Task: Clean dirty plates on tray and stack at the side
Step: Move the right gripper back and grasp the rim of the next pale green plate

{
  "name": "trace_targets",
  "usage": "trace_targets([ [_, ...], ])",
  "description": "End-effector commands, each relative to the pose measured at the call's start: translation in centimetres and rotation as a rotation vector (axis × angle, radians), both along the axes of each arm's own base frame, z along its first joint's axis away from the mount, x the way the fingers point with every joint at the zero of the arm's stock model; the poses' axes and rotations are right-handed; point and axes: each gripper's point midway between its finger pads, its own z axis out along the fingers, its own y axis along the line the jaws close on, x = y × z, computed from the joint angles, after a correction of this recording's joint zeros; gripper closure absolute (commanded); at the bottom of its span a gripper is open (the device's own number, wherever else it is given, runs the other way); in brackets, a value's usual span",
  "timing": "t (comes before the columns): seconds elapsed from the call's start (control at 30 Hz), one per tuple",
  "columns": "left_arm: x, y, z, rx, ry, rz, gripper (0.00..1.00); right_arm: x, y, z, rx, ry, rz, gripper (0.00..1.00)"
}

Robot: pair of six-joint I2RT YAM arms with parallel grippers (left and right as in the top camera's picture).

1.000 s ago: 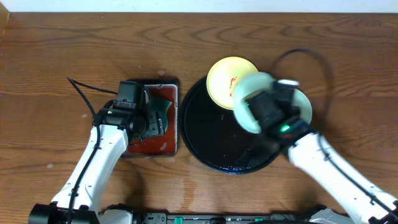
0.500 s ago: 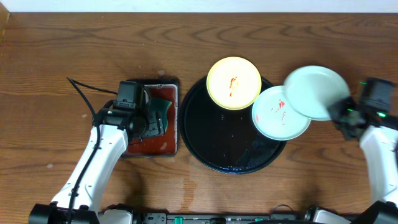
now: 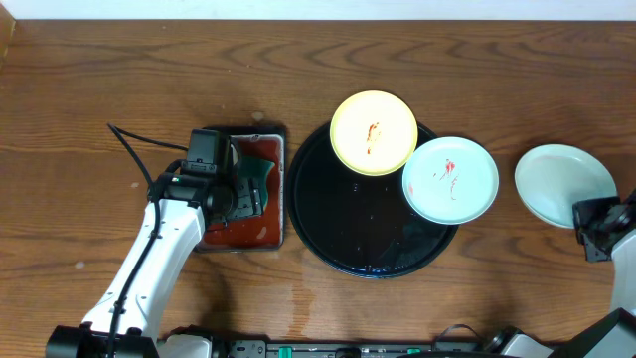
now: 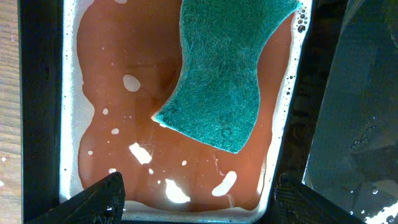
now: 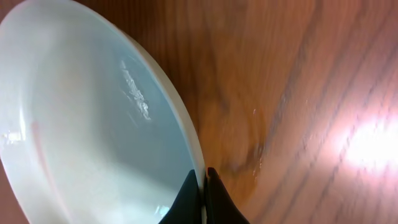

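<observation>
Plate (image 3: 564, 184) (pale mint) pinched at its rim by right hand (image 5: 203, 186).

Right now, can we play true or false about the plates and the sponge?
The yellow plate has a red smear. True.
All three plates are on the black tray. False: one mint plate is off it, to the right.
The green sponge lies in reddish liquid. True.
The left gripper holds the sponge. False: it is open, and the sponge lies free.
The right gripper pinches the mint plate's rim. True.
</observation>
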Motion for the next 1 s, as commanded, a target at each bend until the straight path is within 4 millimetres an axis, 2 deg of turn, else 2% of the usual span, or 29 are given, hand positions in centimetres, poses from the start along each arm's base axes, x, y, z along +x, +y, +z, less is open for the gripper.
trace_targets([
  [0.0, 0.1, 0.3, -0.1, 0.009, 0.004, 0.008, 0.22, 0.1, -0.3, -0.3, -0.06, 0.002, 0.045, 0.99],
  [0.23, 0.1, 0.3, -0.1, 0.009, 0.004, 0.008, 0.22, 3.0, 1.5, -1.0, -0.078, -0.068, 0.202, 0.99],
  [0.37, 0.0, 0.3, -0.1, 0.009, 0.005, 0.008, 0.22, 4.0, 2.3, -1.3, -0.091, -0.071, 0.264, 0.91],
  [0.43, 0.0, 0.3, -0.1, 0.009, 0.005, 0.008, 0.22, 4.6, 2.9, -1.4, -0.101, -0.07, 0.32, 0.83],
  [0.53, 0.0, 0.3, -0.1, 0.009, 0.005, 0.008, 0.22, 5.6, 4.4, -1.9, -0.1, -0.072, 0.433, 0.72],
  [0.7, 0.1, 0.3, -0.1, 0.009, 0.004, 0.008, 0.22, 6.6, 7.3, -2.5, -0.072, -0.081, 0.597, 0.64],
  [0.9, 0.1, 0.3, -0.1, 0.009, 0.004, 0.008, 0.22, 8.8, 12.2, -1.0, -0.017, -0.253, 0.896, 0.53],
  [0.97, 0.1, 0.3, -0.1, 0.009, 0.004, 0.008, 0.22, 9.1, 13.3, -0.5, 0.008, -0.303, 0.947, 0.49],
])
